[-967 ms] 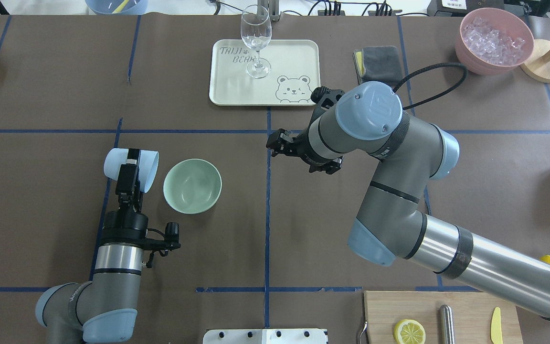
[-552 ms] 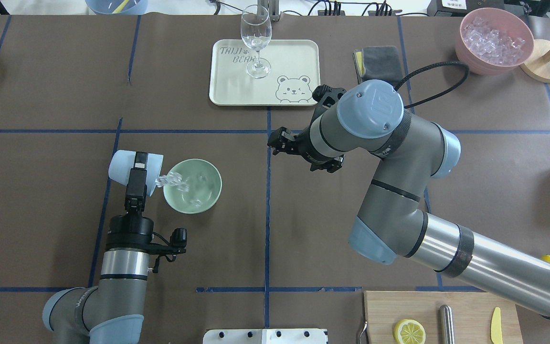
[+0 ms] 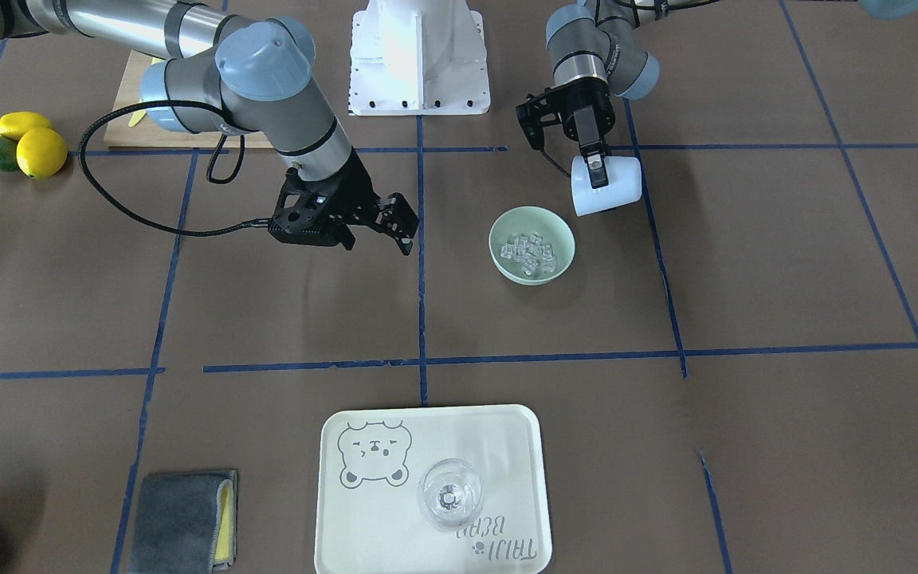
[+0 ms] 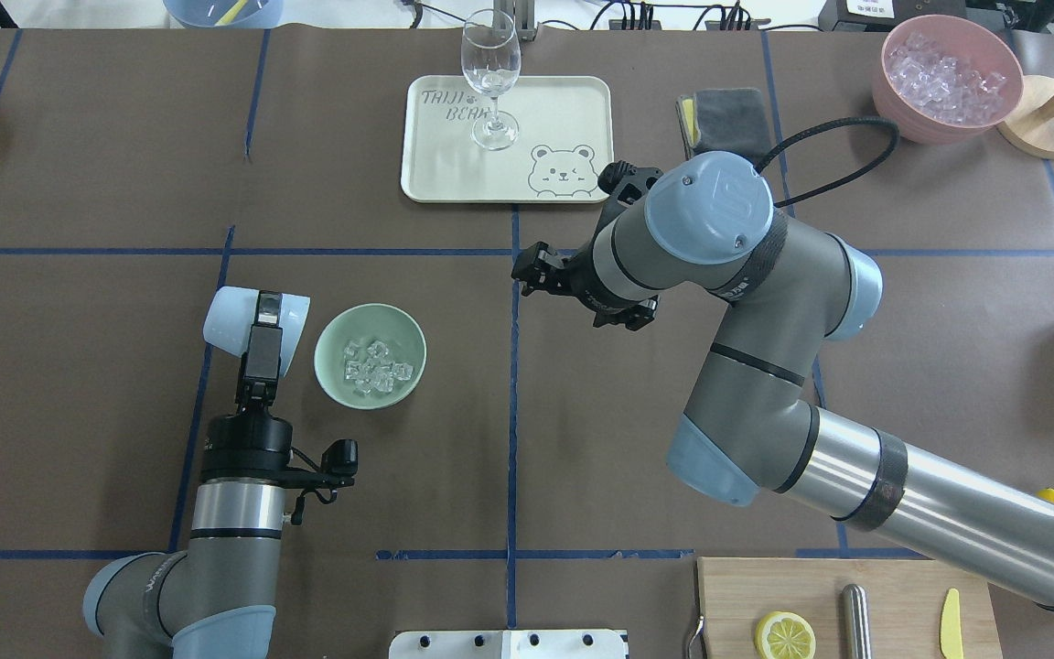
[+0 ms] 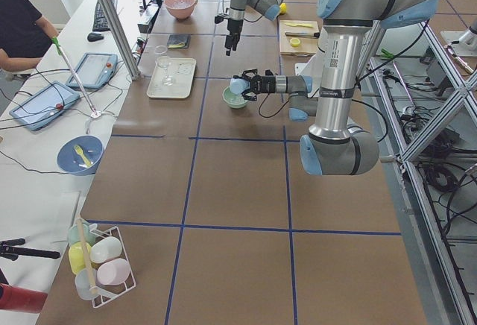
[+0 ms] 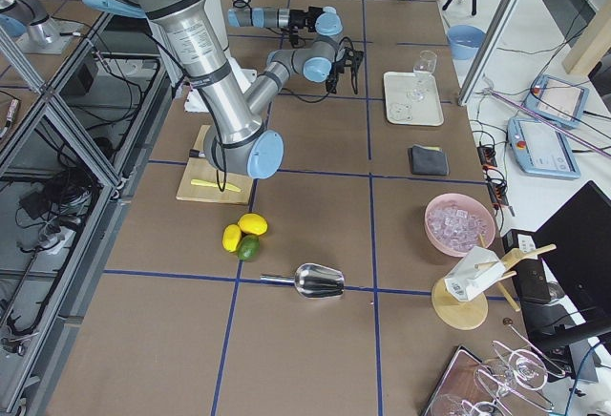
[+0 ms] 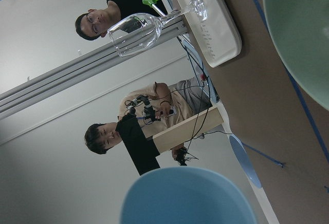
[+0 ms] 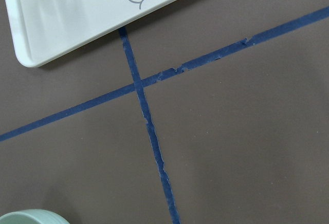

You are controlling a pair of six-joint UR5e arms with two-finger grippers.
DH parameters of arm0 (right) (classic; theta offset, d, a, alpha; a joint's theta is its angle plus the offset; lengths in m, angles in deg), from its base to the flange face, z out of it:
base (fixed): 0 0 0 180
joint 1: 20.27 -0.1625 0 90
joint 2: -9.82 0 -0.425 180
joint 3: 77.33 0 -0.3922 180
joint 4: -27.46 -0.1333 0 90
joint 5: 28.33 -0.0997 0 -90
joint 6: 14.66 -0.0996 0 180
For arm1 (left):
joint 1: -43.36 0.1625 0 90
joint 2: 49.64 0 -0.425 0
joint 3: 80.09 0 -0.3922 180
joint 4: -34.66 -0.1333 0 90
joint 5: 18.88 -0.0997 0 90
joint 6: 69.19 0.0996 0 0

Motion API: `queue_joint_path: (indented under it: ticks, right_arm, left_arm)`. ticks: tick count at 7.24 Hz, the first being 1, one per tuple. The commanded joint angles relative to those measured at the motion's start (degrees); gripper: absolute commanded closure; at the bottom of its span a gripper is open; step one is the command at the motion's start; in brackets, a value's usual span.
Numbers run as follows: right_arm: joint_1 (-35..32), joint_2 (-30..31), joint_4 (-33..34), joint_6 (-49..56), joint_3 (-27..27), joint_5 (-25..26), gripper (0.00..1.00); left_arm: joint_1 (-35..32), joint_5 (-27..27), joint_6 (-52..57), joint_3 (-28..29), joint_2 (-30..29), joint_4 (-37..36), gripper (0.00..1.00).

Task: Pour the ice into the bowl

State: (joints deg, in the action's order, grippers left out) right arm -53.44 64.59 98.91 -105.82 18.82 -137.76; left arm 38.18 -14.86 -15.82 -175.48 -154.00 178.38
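Overhead view. Ice (image 4: 371,366) in bowl (image 4: 335,334). Cup (image 4: 232,320) on its side just beside bowl, at its 9 o'clock. Tray (image 4: 564,101) on tabletop (image 4: 79,183) at bowl's 1 o'clock, well apart; glass (image 4: 491,64) upright on tray.

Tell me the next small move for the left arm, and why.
Probably roll the wrist back to bring the pale blue plastic cup upright and ease it away. The small clear ice cubes lie in the round mint-green bowl, none shows falling, and the left tool holds the cup tipped on its side beside the bowl's rim.
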Motion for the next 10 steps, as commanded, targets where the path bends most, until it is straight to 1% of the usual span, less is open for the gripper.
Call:
queue_joint_path:
  ticks: [1, 4, 6, 8, 9, 10]
  right_arm:
    - [0.04, -0.02, 0.0, 0.01, 0.0, 0.0, 0.0]
    - [0.22, -0.19, 0.0, -0.07, 0.0, 0.09, 0.0]
    - [0.3, -0.19, 0.0, -0.07, 0.0, 0.09, 0.0]
    - [0.48, -0.37, -0.09, -0.07, 0.0, 0.17, 0.0]
    - [0.65, -0.45, 0.0, -0.07, -0.09, 0.26, 0.0]
    - [0.92, -0.37, 0.0, -0.07, -0.09, 0.35, 0.0]
  left_arm:
    - [0.08, 0.2, 0.16, -0.14, 0.03, 2.77, 1.0]
    - [-0.45, 7.56, 0.25, -0.93, 0.29, 4.01, 1.0]
    - [-0.71, 11.87, 0.25, -1.02, 2.3, 9.79, 1.0]
    - [-0.8, 14.34, 0.16, -1.81, 6.42, 17.25, 1.0]
    - [-1.06, 15.66, 0.16, -2.42, 8.71, 19.21, 1.0]
    - [-1.76, 17.93, 0.16, -4.34, 11.08, 19.83, 1.0]
